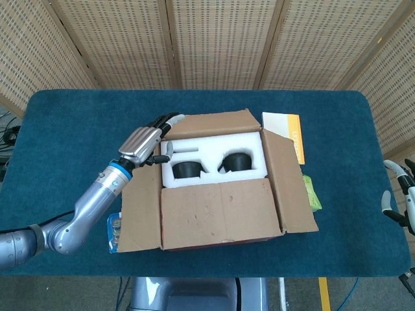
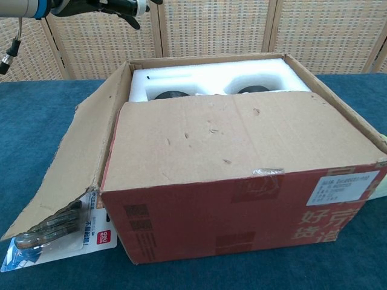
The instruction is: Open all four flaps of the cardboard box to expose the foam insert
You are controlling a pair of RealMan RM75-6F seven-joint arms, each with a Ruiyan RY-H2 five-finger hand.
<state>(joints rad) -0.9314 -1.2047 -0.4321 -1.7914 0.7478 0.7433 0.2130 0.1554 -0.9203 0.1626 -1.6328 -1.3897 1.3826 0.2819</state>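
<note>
A: Describe the work surface and surroundings.

B: The tabletop (image 1: 71,129) is covered in dark blue-green carpet-like fabric with rounded corners. Behind it stands a folding screen (image 1: 220,39) of woven cane panels in light wooden frames, visible in both views.

A: Where is the cardboard box?

B: The cardboard box (image 1: 220,214) sits near the middle of the tabletop. Its front face, seen from the chest view, is red with a white label (image 2: 343,187) at the right. The left flap (image 1: 139,207) and right flap (image 1: 288,188) are folded outward. The far flap (image 1: 207,123) is also folded outward. The near flap (image 1: 220,210) lies over the front part of the opening. The white foam insert (image 1: 214,152) shows behind it, with two dark round items (image 1: 187,170) seated in its recesses.

A: State of the left hand?

B: The left hand (image 1: 148,139) is at the far-left corner of the box, above the foam edge. Its fingers (image 1: 170,120) are extended and slightly apart, holding nothing; the tips reach the left end of the far flap, but contact cannot be confirmed.

A: And the right hand?

B: The right hand (image 1: 401,194) is only partly in frame at the right edge, beyond the tabletop. Its finger state cannot be determined.

A: Other items?

B: A white-and-orange booklet (image 1: 285,133) lies just behind the right flap. A green packet (image 1: 311,193) lies beside that flap. A blister pack (image 2: 54,235) lies partly under the left flap.
</note>
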